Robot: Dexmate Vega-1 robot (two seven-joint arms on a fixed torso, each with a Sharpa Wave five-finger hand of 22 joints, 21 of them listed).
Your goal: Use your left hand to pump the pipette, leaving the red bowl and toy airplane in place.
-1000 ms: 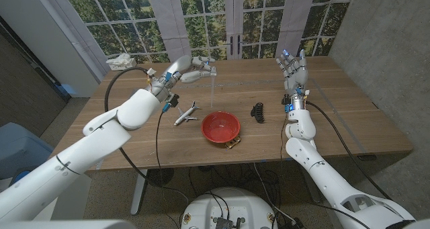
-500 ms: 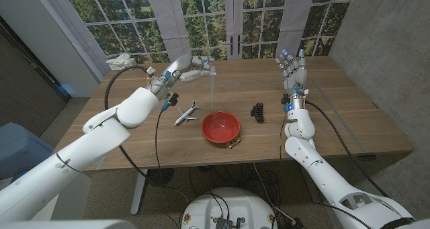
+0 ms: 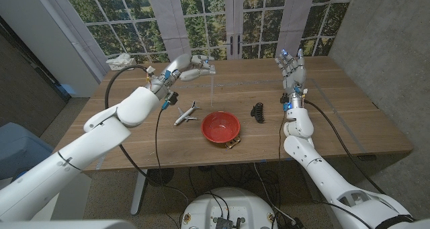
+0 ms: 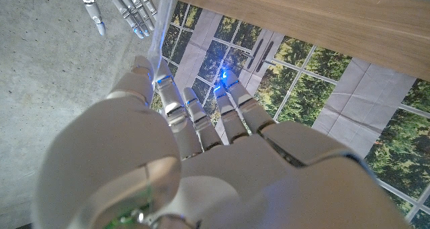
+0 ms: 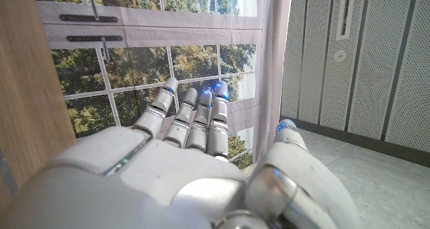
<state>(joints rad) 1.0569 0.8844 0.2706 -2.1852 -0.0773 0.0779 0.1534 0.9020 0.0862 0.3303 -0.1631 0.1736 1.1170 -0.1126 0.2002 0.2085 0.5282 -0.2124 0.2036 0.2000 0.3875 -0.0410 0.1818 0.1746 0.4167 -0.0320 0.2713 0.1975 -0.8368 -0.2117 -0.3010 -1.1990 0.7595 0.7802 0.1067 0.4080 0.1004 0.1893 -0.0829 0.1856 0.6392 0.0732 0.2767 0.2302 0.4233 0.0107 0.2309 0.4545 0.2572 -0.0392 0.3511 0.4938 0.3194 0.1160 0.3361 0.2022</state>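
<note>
Nothing has visibly moved since the earlier frames: the left hand (image 3: 190,69) holds the pipette (image 3: 212,86) by its top, raised over the desk's far edge, while the right hand (image 3: 293,70) waits open with fingers up near the far right corner. Thin, clear and nearly see-through, the pipette hangs tip-down beyond the airplane (image 3: 187,113) and red bowl (image 3: 221,127). It looks light, slippery and soft at the bulb, which is where to squeeze.

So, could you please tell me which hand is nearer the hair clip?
Right. The right hand is raised just behind the hair clip; the left hand holds the pipette farther away.
</note>
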